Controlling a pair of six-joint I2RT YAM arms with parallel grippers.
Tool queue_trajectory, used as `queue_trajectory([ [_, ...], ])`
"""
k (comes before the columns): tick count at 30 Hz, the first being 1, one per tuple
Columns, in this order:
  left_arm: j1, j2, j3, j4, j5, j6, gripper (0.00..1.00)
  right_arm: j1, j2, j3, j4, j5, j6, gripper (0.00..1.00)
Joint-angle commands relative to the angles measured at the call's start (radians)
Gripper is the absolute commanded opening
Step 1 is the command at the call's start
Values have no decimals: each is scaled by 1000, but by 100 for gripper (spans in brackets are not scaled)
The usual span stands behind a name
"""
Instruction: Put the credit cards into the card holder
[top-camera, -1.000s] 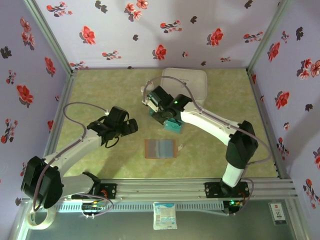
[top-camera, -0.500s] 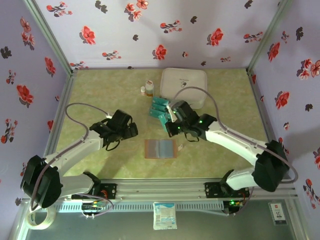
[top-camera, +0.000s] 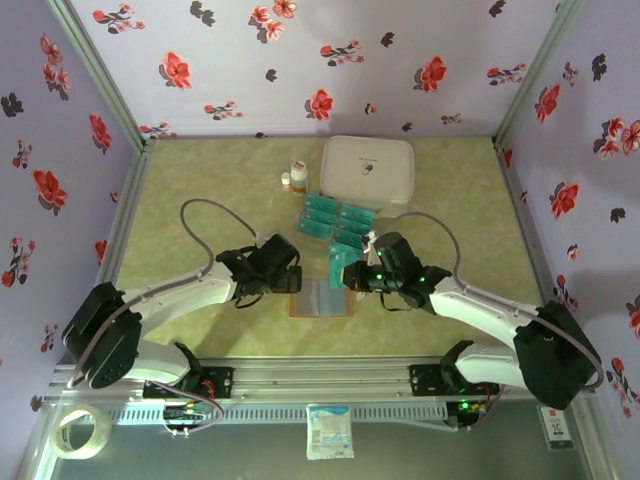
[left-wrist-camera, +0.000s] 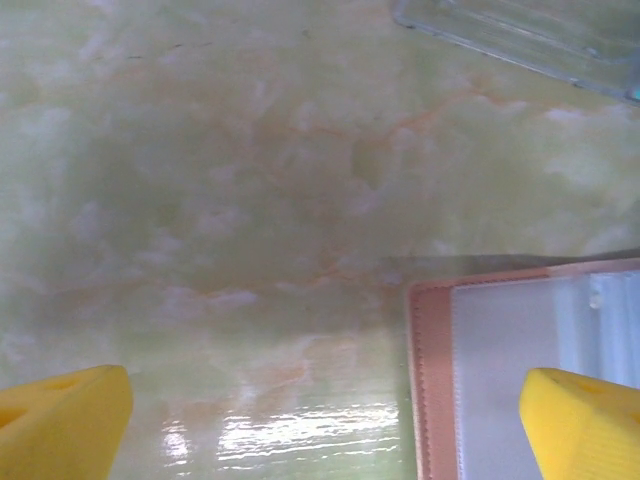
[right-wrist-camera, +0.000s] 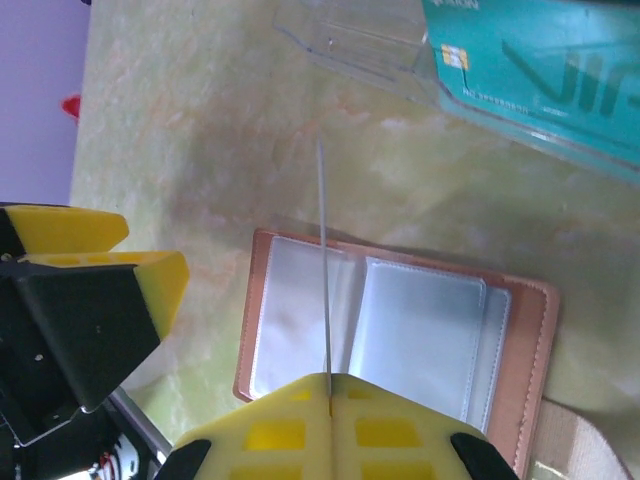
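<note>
Marbled bench (top-camera: 200, 190): right fingers (right-wrist-camera: 300, 410) pinch a credit card (right-wrist-camera: 322, 260) above the card holder (right-wrist-camera: 400, 330); left fingers (left-wrist-camera: 70, 415), spread at its nine o'clock, should steady it.

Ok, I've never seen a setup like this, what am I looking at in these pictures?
Two robot arms bolted to a table. One picture looks down from above; the other two come from a camera on each wrist. On the table lie an open brown wallet, a clear tray of green cards, a white case and two small bottles. The right gripper pinches one card, edge-on by the wallet. The left gripper is open and empty over the wallet's edge.
</note>
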Motion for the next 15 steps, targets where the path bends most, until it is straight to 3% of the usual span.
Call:
queue_trajectory([
  [1,-19,17,14,40,-22,39,100,-3,-61,-46,114,-3,87,1],
  [3,-26,23,9,52,-19,43,100,-1,-88,-66,104,17,86,4],
  [7,-43,46,-1,80,-11,53,100,-1,-118,-104,102,38,79,0],
  [15,-70,102,-6,97,-10,55,100,20,-43,-111,191,3,95,0],
])
